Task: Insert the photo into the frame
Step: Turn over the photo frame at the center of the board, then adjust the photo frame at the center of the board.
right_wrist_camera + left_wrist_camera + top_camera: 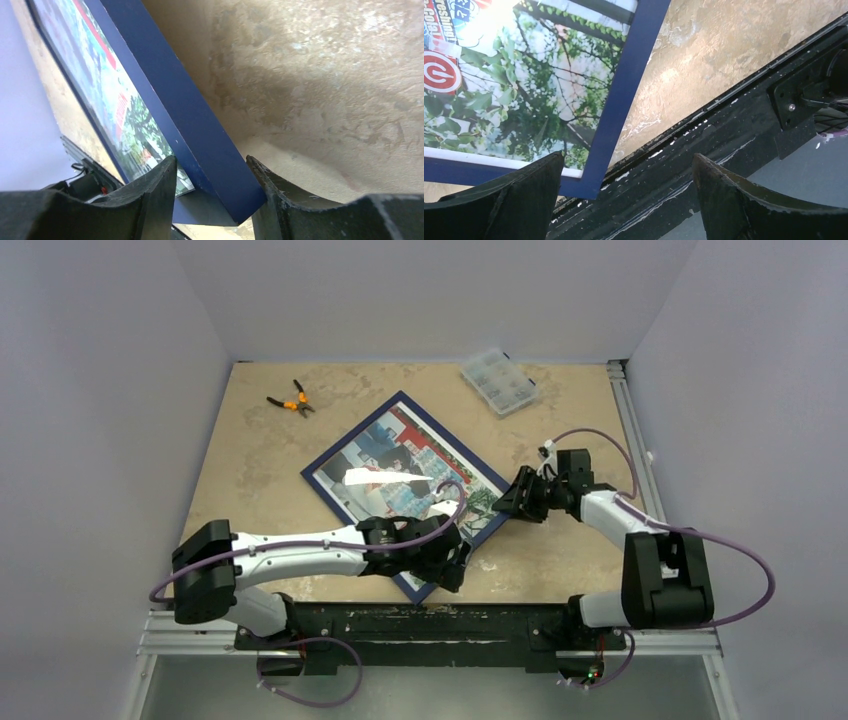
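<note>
Currently the frame (pixel 187 120) is tilted, its far right side raised off the table, blue face up, turned on the diagonal at mid-table (pixel 250 490). The photo (pixel 405 450) sits inside it under the pane, picture side up. Insertion looks done; by my reading, what is left is a clean release and retreat.

Left gripper (pixel 628 159): jaws spread wide, holding nothing. It hovers over the frame's near corner, which sits just beside one finger and close to the table's near edge.

Right gripper (pixel 211 160): fingers straddle the rail at the frame's right corner. Both look very close to the rail, but I cannot tell whether they pinch it or stand free of it.

Risks:
- If the right jaws are not clear of the rail when that arm backs off, the corner gets dragged or lifted and the frame skews.
- A skew toward the near side would push the near corner over the table edge onto the black mounting rail (pixel 734 125).
- A left finger brushing that corner on withdrawal would nudge it likewise.

Pliers (pixel 290 400) and parts box (pixel 498 380) sit at the far side, well apart from the frame.
</note>
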Available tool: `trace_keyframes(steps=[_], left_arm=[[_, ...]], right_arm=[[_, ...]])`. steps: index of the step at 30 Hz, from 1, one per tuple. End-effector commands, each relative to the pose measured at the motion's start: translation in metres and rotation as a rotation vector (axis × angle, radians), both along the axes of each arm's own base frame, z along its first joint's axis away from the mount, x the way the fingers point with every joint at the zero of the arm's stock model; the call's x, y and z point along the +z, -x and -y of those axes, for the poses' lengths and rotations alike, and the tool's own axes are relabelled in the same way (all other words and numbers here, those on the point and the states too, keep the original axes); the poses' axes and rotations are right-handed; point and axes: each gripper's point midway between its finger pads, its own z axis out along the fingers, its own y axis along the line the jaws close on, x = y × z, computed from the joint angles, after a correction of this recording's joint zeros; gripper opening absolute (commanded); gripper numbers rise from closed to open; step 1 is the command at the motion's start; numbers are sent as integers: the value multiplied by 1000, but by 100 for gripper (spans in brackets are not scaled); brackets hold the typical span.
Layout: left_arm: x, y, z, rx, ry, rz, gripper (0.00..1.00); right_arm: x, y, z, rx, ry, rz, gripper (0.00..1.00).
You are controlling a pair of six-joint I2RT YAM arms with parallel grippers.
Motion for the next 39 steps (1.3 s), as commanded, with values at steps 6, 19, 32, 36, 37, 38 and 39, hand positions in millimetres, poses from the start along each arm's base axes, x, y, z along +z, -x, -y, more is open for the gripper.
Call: trace_keyframes(steps=[6, 19, 32, 36, 37, 38, 39], left_arm=[[-12, -6, 12, -13, 43, -17, 96], [-35, 0, 9, -33, 36, -64, 97], [-65, 8, 15, -50, 37, -123, 95], [-64, 9, 19, -56, 46, -135, 92], [-62, 10, 20, -54, 53, -137, 92], [-61, 10, 21, -51, 58, -138, 91], [-59, 10, 22, -51, 63, -137, 91]], right_arm=[[-16, -28, 44, -61, 278, 89, 83], [13, -12, 52, -121, 278, 145, 99], [-1, 39, 18, -76, 43, 26, 96], [-8, 45, 9, -74, 5, 4, 90], [-9, 46, 7, -74, 0, 5, 89], [-10, 46, 4, -75, -2, 4, 89], [-12, 45, 1, -73, -6, 4, 89]])
